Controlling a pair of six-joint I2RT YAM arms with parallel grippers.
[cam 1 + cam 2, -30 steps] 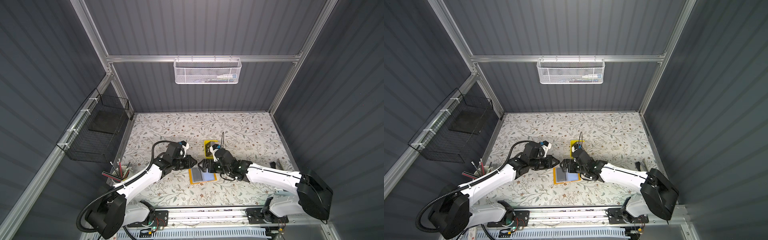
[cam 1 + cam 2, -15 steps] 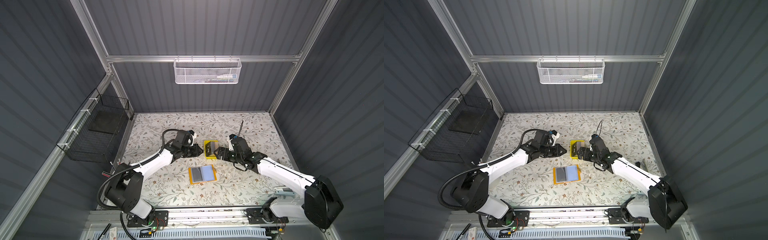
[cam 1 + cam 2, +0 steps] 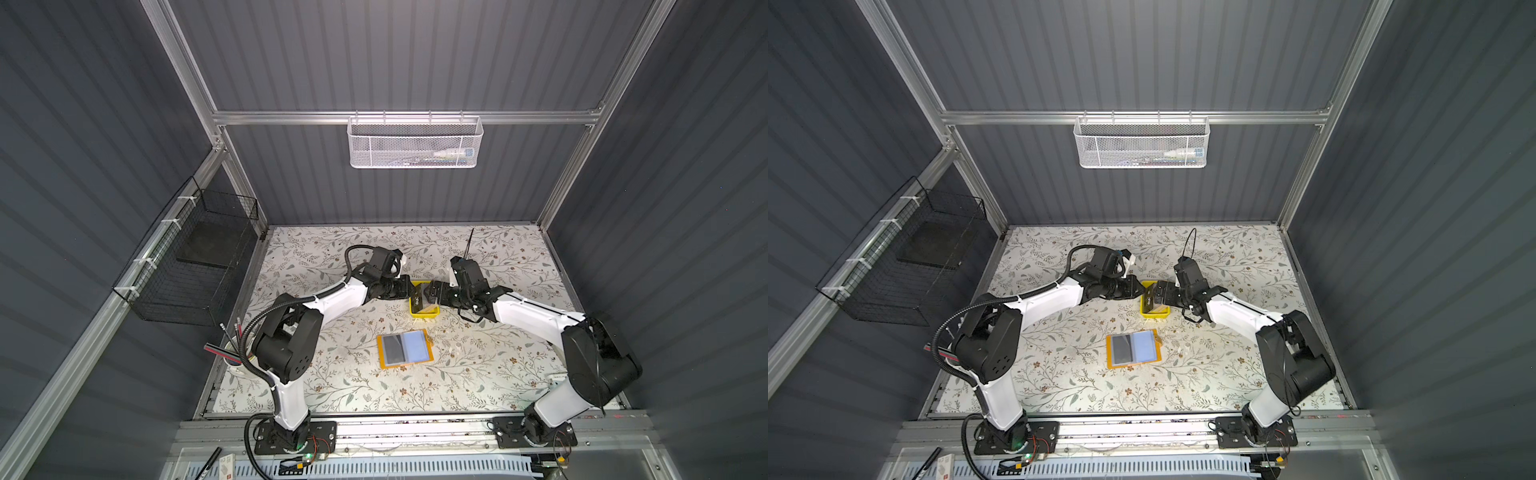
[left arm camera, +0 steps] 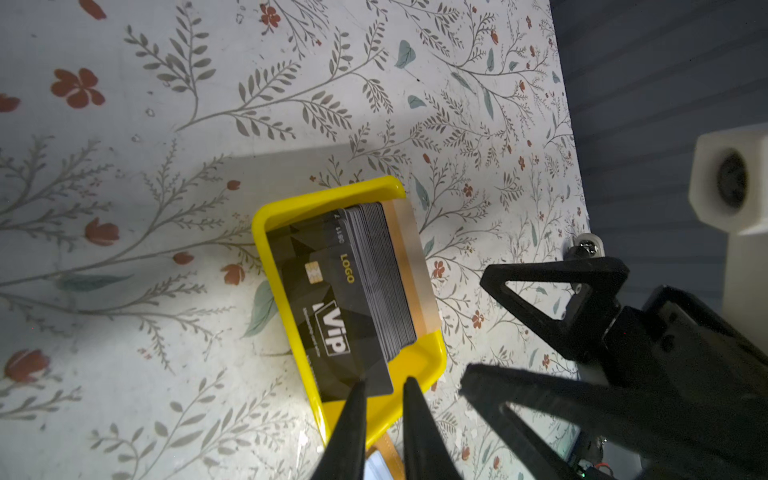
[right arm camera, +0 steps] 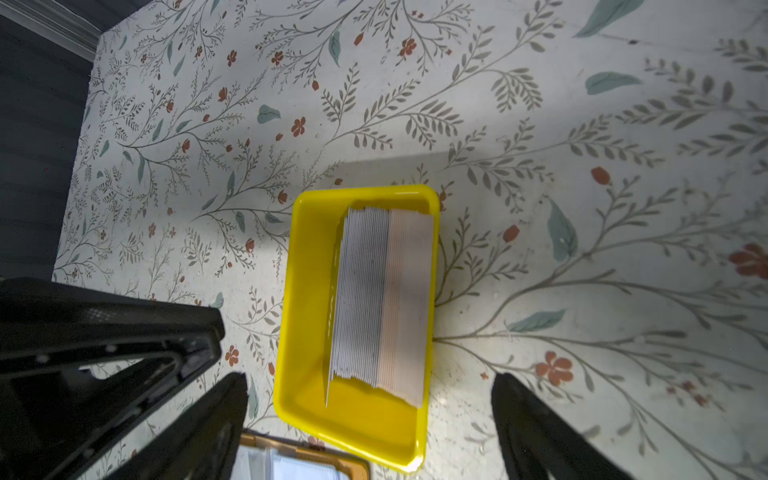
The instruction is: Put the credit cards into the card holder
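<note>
**Step in hand:** pull one card off the stack for the holder.

**Obs:**
- The credit cards (image 4: 376, 274) stand on edge, leaning, in the small yellow tray (image 4: 328, 194) on the floral table (image 4: 166, 124).
- The front card (image 4: 332, 320) is black w/ "VIP" on its face. The beige ones (image 5: 406, 299) are at the back.
- The card holder (image 3: 417, 346) lies open and flat, pages up. It is near the tray on the side toward my bases, not touching it.
- One page looks dark — poss. a card in there, can't confirm.

**Grippers:**
- L gripper (image 4: 383, 384): fingers nearly together, slim gap showing, tips at the lower corner of the front card. Nothing clamped as far as I can see.
- R gripper (image 5: 370, 376): fingers spread wide, hanging over the tray's near end, holding nothing.

**How to do it well (my judgement):**
- Take only the front card — the stack is tight, so a deep bite prob. drags two.
- Slip one tip behind the front card at the corner, put the other on its face, then close.
- Lift slowly along the card's plane. The tray looks light & may ride up, so R could pin the tray rim or steady the stack.
- Grip near a short edge so the opp. edge is free for the sleeve mouth.
- Check it's a single card before heading to the holder.
</note>
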